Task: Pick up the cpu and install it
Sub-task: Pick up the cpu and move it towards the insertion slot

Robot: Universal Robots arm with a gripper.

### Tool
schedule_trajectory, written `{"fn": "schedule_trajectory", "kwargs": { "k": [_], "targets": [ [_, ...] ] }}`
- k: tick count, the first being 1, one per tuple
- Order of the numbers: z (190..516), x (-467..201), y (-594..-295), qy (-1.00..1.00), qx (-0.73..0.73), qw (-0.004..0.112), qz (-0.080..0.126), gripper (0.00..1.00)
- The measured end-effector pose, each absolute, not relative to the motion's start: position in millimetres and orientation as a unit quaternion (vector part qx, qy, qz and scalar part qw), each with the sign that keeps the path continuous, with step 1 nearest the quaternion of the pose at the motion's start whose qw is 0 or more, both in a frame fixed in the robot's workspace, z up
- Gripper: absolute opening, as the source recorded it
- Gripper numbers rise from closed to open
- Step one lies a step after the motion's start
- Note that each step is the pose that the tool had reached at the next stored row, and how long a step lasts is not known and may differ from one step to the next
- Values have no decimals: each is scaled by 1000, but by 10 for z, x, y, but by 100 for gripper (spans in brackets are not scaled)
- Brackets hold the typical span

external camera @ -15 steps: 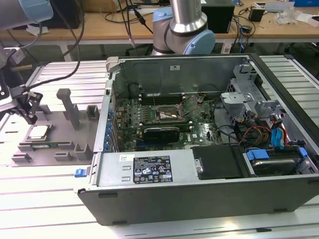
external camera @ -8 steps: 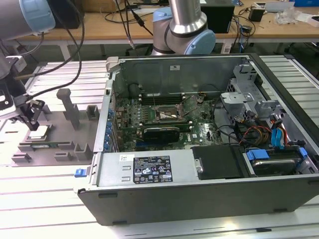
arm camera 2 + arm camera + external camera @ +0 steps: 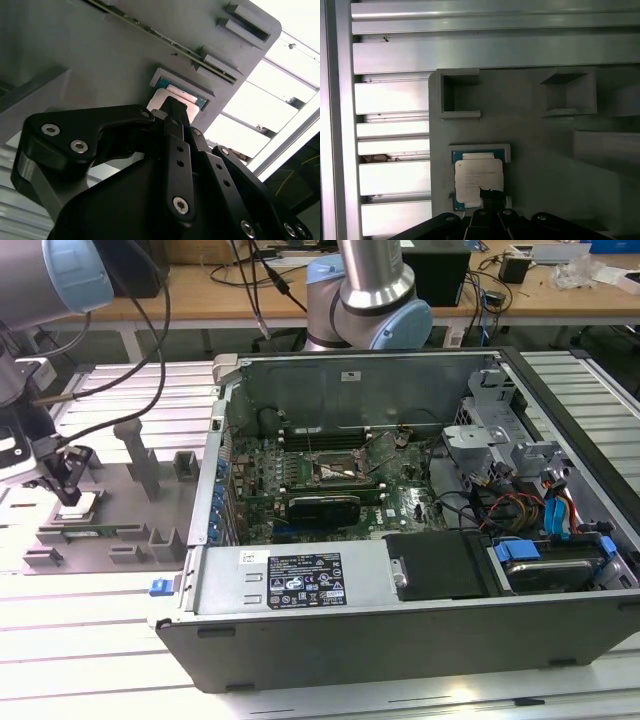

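The cpu (image 3: 478,180) lies flat with its silver top up in a shallow framed pocket of the grey fixture plate (image 3: 545,160). In the first wrist view one of its corners is covered by the black tip of the hand (image 3: 490,196), and the rest of the hand is cut off at the picture's edge. In the second wrist view the hand's dark, bolted body takes up most of the picture. There its tip (image 3: 172,109) crosses the middle of the chip (image 3: 190,104), so only pale strips of the cpu show on either side. The hand is together, but it cannot be told from any view whether it presses on the chip or hangs just above it. It holds nothing that can be made out. In the exterior view the hand (image 3: 68,483) stands directly over the cpu (image 3: 84,504), at the left side of the plate (image 3: 130,515) on the exterior view's left. The plate's upright blocks stand just beyond it. The plate rests on the slatted metal desk (image 3: 90,620). Right beside the plate, toward the exterior view's right, the open computer case (image 3: 400,630) lies on the same desk, and the motherboard socket (image 3: 340,472) is visible inside it among cables and drive bays. Behind the case stands the arm's base (image 3: 370,290).
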State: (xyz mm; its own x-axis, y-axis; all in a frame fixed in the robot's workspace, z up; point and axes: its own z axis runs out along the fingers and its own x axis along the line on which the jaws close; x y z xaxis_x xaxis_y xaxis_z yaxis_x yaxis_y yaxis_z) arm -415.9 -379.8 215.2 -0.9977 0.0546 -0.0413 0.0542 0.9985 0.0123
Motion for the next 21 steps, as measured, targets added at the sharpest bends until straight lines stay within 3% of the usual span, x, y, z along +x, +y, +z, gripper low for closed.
{"fn": "schedule_trajectory", "kwargs": {
  "k": [13,17,18,21],
  "targets": [
    [2118,-4168,-3785,999,27,21,6,11],
    [2117,-4168,-3785,999,27,21,6,36],
    [2116,-4168,-3785,999,27,21,6,36],
    [2115,-4168,-3785,999,27,21,6,54]
  ]
}}
